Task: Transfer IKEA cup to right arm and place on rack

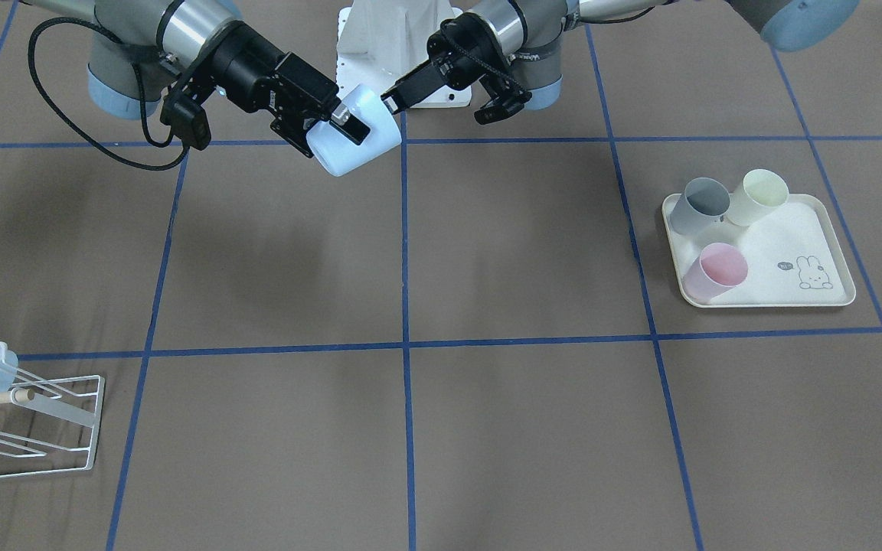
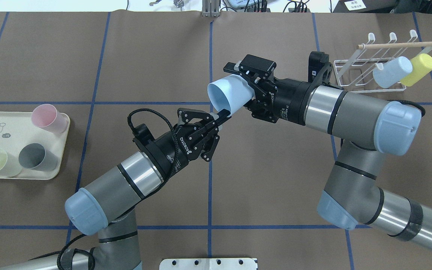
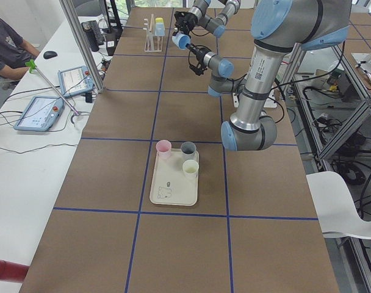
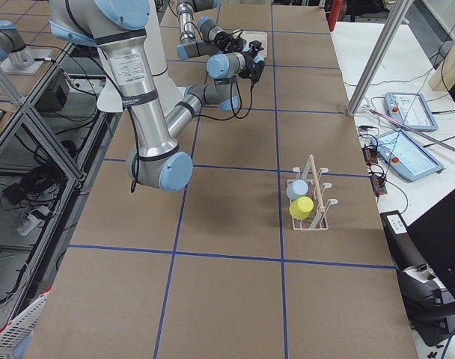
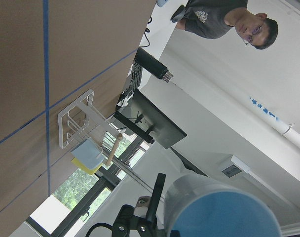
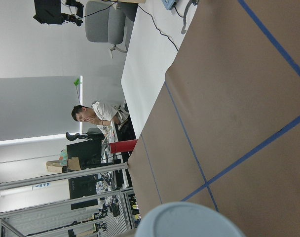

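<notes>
**Handover at midpoint: cup in left tool, rack placement pending**

Obs.: the light blue IKEA cup (image 2: 226, 94) is held in the air over the middle of the desk (image 2: 276, 180), lying on its side with its mouth toward the left arm. The right tool (image 2: 240, 85) is open around the cup's body near the base. The left tool (image 2: 215, 135) is clamped on the rim.

Rack (image 2: 354, 77), far right of the desk: a blue cup (image 2: 392, 72) and a yellow cup (image 2: 417, 69) already sit on it. Tray (image 2: 17, 135): pink, grey and pale yellow cups.

Assessment: the transfer is not yet made. To do: right tool closes on the cup, left tool clears off, right arm carries the cup to the rack and seats it on a free prong.
</notes>
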Available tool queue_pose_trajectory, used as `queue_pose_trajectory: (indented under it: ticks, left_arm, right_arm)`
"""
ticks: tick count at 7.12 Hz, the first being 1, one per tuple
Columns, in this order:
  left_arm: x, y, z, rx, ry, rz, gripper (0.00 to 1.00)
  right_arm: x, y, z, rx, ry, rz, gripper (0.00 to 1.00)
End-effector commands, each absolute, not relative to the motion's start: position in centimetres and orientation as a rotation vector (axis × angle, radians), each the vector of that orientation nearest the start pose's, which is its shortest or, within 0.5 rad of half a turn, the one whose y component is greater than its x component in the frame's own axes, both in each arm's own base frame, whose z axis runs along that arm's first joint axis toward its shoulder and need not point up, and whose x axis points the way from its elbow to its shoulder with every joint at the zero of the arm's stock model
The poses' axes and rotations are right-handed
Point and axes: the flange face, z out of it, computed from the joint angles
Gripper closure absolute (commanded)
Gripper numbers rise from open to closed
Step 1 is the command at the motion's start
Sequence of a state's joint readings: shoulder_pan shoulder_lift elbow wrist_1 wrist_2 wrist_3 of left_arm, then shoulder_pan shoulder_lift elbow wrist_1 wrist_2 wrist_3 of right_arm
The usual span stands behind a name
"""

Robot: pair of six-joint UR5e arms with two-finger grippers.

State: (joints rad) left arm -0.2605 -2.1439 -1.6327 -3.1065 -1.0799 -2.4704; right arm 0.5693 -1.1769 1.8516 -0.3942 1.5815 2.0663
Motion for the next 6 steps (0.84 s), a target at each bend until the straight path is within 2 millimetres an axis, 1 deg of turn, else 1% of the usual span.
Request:
queue_pose_trajectory:
  ticks: [1,2,3,4,5,6]
  left_arm:
    - [49.8,-32.1,16.1,-0.362,2.289,-1.136,0.01]
    - [49.9,-31.9,16.4,-0.301,2.279,-1.101,0.00]
    - [49.4,-31.9,17.4,-0.295,2.273,-1.100,0.00]
    - [49.3,-31.8,17.7,-0.291,2.270,-1.098,0.00]
    - [49.1,-31.9,17.7,-0.287,2.271,-1.099,0.00]
    - [48.1,-32.3,18.9,-0.275,2.264,-1.083,0.00]
  right_arm:
    - [-38.1,-40.2,18.9,0.064,-1.908,0.724,1.00]
    - [-38.1,-40.2,18.9,0.067,-1.908,0.722,1.00]
    - [-38.0,-40.2,18.9,0.070,-1.911,0.720,1.00]
    - [-37.7,-40.4,18.9,0.079,-1.920,0.721,1.00]
    - [-37.0,-41.1,19.1,0.106,-1.916,0.730,1.00]
    - [-35.7,-42.6,19.6,0.166,-1.894,0.744,1.00]
